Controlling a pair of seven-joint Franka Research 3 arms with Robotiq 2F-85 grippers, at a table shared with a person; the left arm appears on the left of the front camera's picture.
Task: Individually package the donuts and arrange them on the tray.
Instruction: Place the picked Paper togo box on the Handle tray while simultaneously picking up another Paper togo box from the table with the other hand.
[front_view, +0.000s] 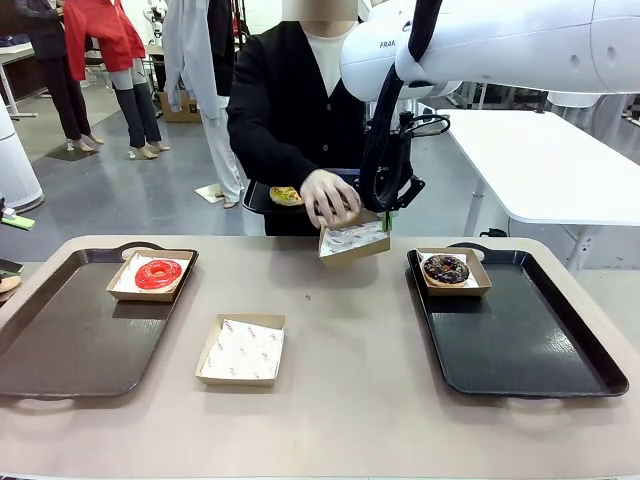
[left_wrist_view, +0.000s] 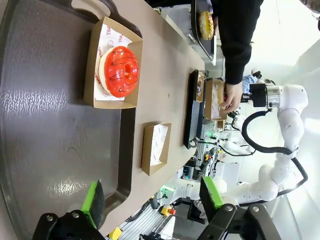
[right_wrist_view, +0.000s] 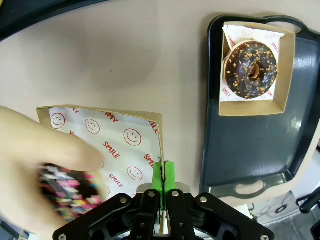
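While the right arm (front_view: 500, 45) reaches across the table (front_view: 340, 400), the right claw (right_wrist_view: 163, 167) pinches a paper box (right_wrist_view: 100, 132) by its rim, up in the air. A person's hand (front_view: 330, 195) holds a dark sprinkled donut (right_wrist_view: 67, 192) over it. The left claw (left_wrist_view: 152, 192) hangs wide above the tray (left_wrist_view: 45, 150) with the red donut (left_wrist_view: 120, 71).

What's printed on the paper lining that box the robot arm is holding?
Red smiley faces and the word SMILE on white paper, clearest in the right wrist view.

Right arm (front_view: 520, 45) glossy white, black cable (front_view: 432, 122) looped — right gripper (right_wrist_view: 163, 171) black, green pads (right_wrist_view: 157, 175); person (front_view: 285, 110): black cardigan, white top.
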